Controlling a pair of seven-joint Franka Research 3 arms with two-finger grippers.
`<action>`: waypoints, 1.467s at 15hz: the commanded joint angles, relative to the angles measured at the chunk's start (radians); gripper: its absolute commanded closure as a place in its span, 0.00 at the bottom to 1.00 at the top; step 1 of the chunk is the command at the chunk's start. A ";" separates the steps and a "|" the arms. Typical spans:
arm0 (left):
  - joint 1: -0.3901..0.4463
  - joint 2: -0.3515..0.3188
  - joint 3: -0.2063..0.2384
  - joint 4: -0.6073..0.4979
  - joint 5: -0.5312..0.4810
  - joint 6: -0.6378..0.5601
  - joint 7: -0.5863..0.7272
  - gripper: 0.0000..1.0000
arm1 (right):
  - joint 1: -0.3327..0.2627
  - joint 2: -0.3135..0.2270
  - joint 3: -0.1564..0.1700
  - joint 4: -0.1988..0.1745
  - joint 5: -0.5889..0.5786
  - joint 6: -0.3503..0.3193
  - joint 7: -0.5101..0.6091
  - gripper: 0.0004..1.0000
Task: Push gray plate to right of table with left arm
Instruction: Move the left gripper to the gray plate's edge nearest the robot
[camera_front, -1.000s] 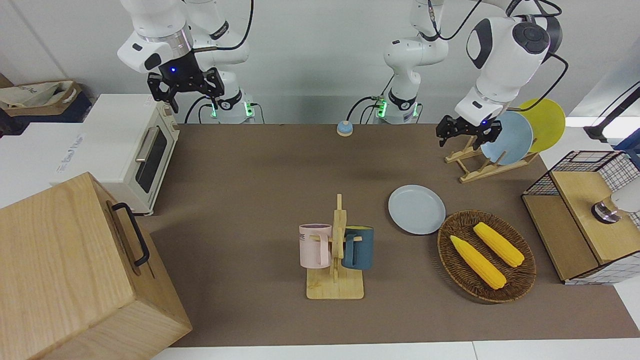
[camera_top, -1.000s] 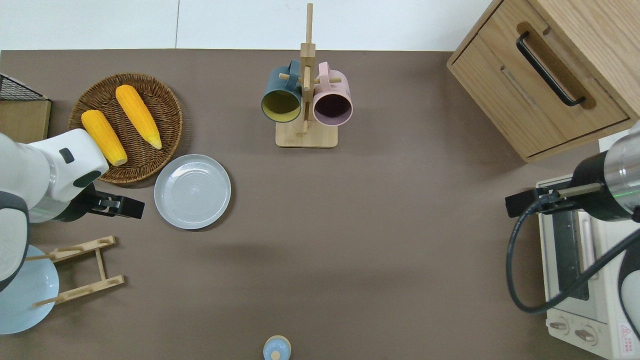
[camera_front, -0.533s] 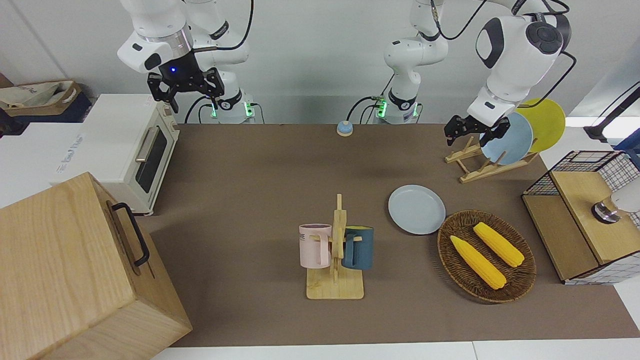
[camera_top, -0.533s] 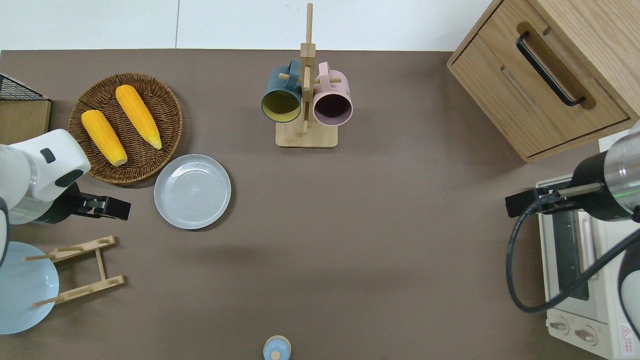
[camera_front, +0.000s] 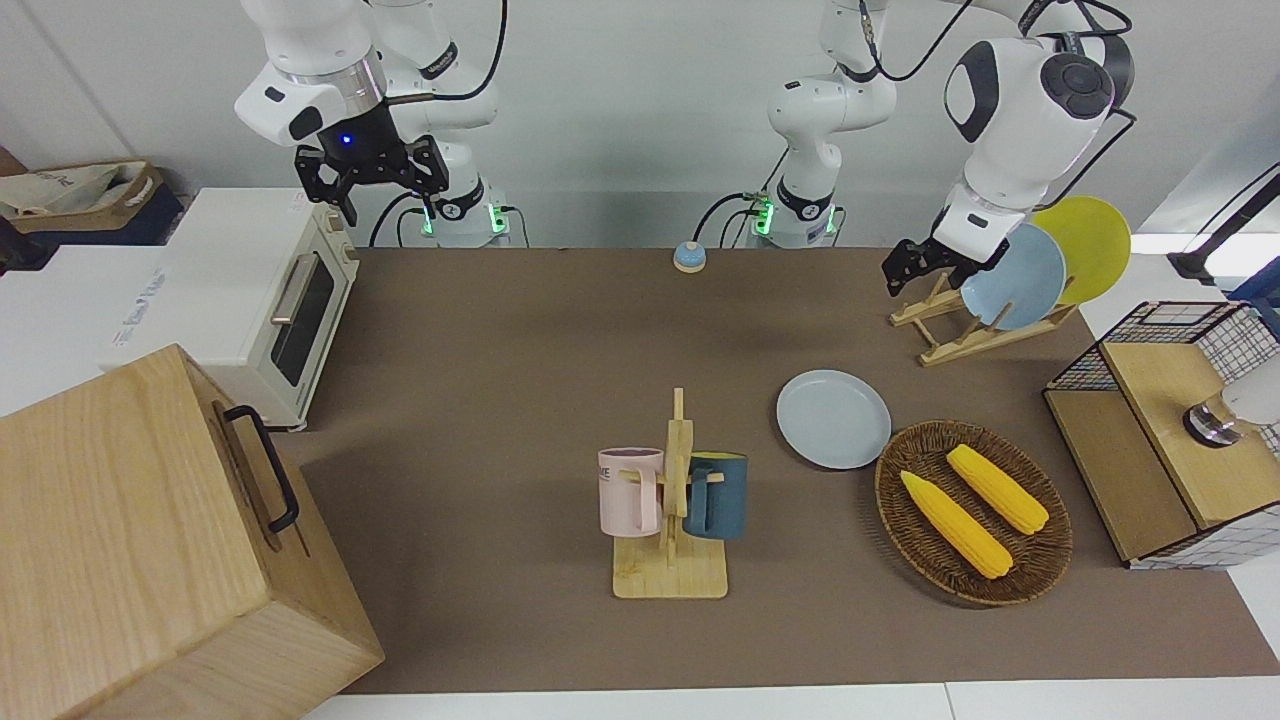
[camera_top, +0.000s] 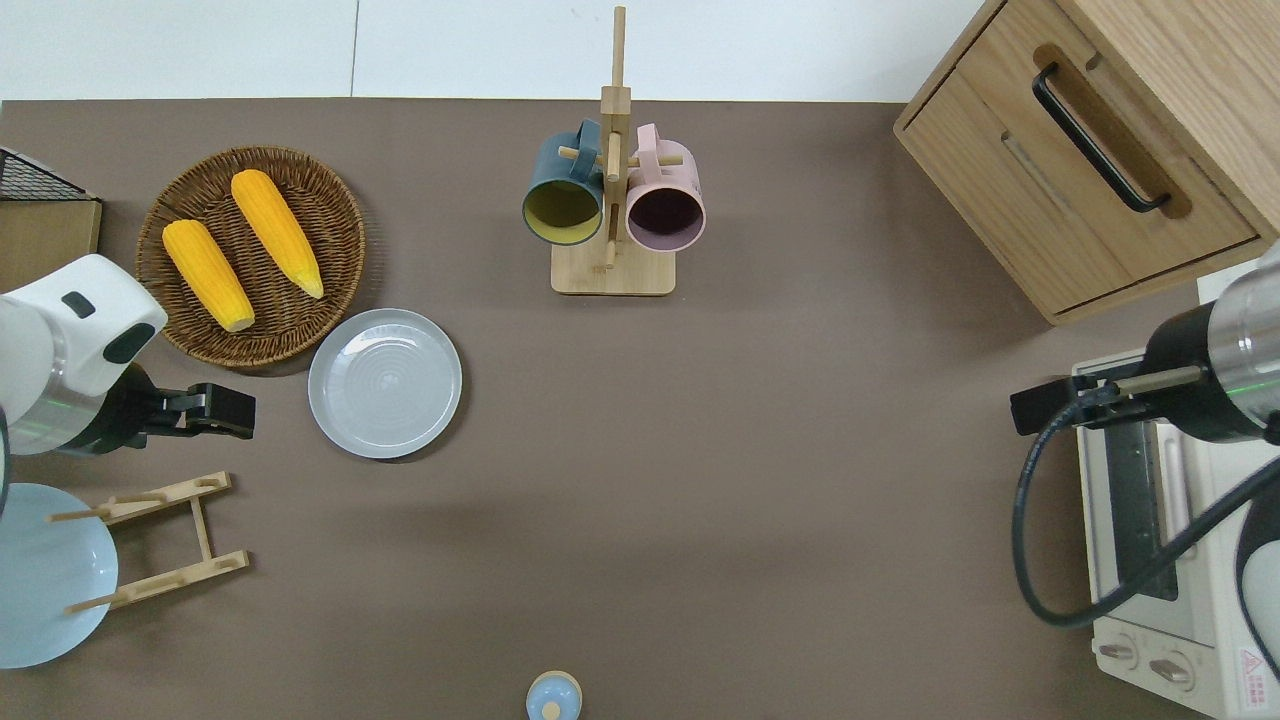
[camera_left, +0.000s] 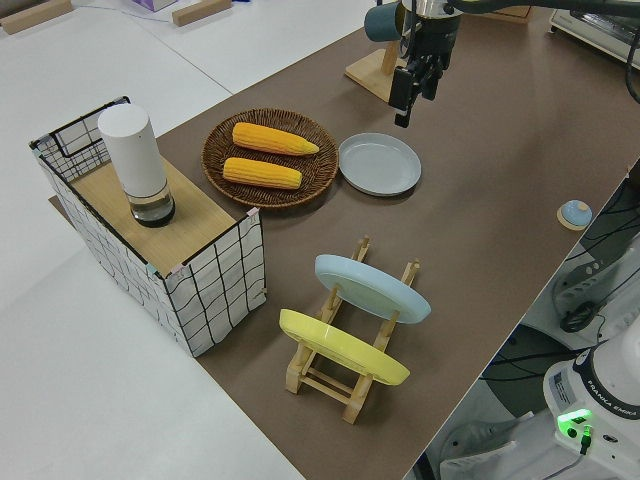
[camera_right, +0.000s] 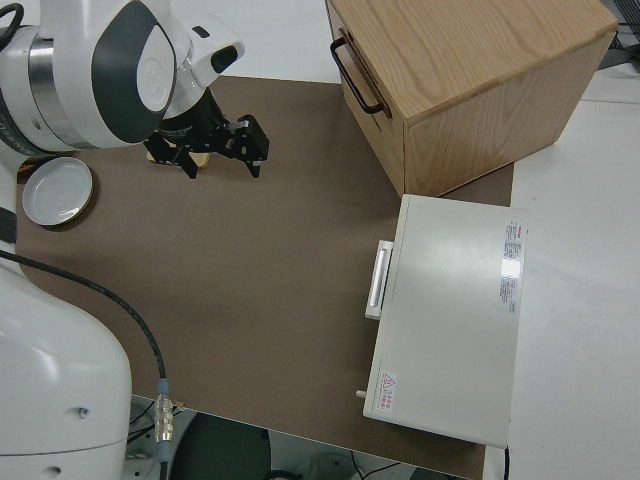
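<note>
The left gripper (camera_top: 222, 412) has drawn back from the gray plate (camera_top: 385, 383) toward the left arm's end of the table. A wider gap now separates them.

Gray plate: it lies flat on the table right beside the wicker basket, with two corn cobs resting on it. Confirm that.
Not quite. The gray plate is bare; the overhead view shows the two corn cobs lying in the wicker basket, not on the plate. The rest holds: it lies flat on the table right beside the basket.
</note>
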 joint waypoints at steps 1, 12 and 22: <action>-0.004 -0.016 0.002 -0.053 -0.004 0.025 -0.094 0.00 | -0.020 -0.003 0.015 0.008 0.010 -0.014 0.001 0.02; 0.009 -0.077 0.002 -0.302 -0.018 0.290 -0.335 0.00 | -0.020 -0.003 0.013 0.008 0.010 -0.014 0.001 0.02; -0.008 -0.065 -0.007 -0.486 -0.029 0.606 -0.728 0.00 | -0.020 -0.003 0.015 0.008 0.010 -0.014 0.001 0.02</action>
